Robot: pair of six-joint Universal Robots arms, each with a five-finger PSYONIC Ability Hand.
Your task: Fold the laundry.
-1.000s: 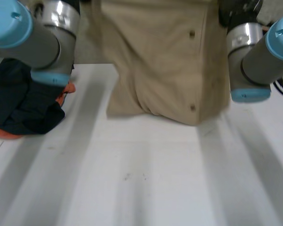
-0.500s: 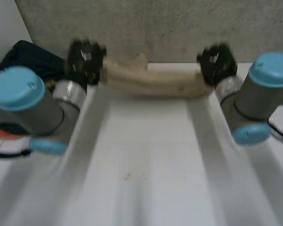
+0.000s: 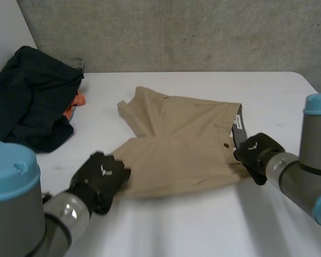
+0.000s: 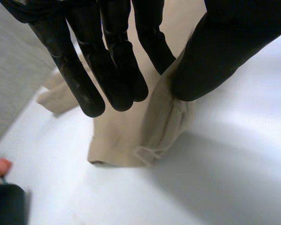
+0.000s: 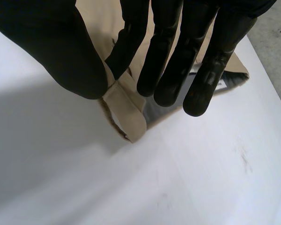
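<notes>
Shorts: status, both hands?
Left hand pinches leg hem corner, right hand the waistband corner. Shorts being laid down on table. Dark clothes pile off to the side, clear.

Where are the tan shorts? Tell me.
In the head view the tan shorts are being laid down mid-table, between the left hand and right hand, right of the dark clothes pile.

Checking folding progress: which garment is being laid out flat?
The beige shorts, pinched by the left hand and right hand; the dark garment lies crumpled.
</notes>
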